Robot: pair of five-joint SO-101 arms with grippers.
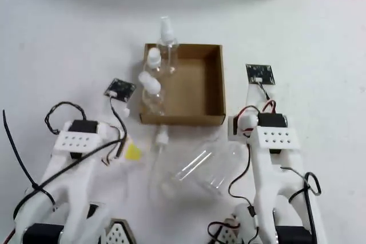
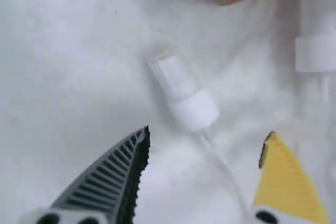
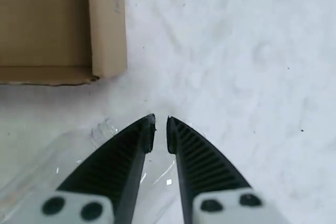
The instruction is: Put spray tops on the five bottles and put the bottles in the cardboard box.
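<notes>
A loose white spray top (image 2: 185, 99) with its thin dip tube lies on the white table between the fingers of my left gripper (image 2: 202, 156), which is open, one finger grey and one yellow. In the high view that gripper (image 1: 127, 149) hangs just off the front left corner of the cardboard box (image 1: 213, 82). Three clear bottles with spray tops (image 1: 152, 88) lie along the box's left side. Another loose spray top (image 1: 158, 155) and an uncapped clear bottle (image 1: 203, 167) rest in front of the box. My right gripper (image 3: 160, 129) is shut, empty, above the uncapped bottle (image 3: 63, 161).
Two small circuit boards (image 1: 120, 88) (image 1: 259, 74) are mounted on the arms on either side of the box, with wires trailing from them. The box's near corner (image 3: 106, 24) is close to the right gripper. Open table stretches behind the box and to the far right.
</notes>
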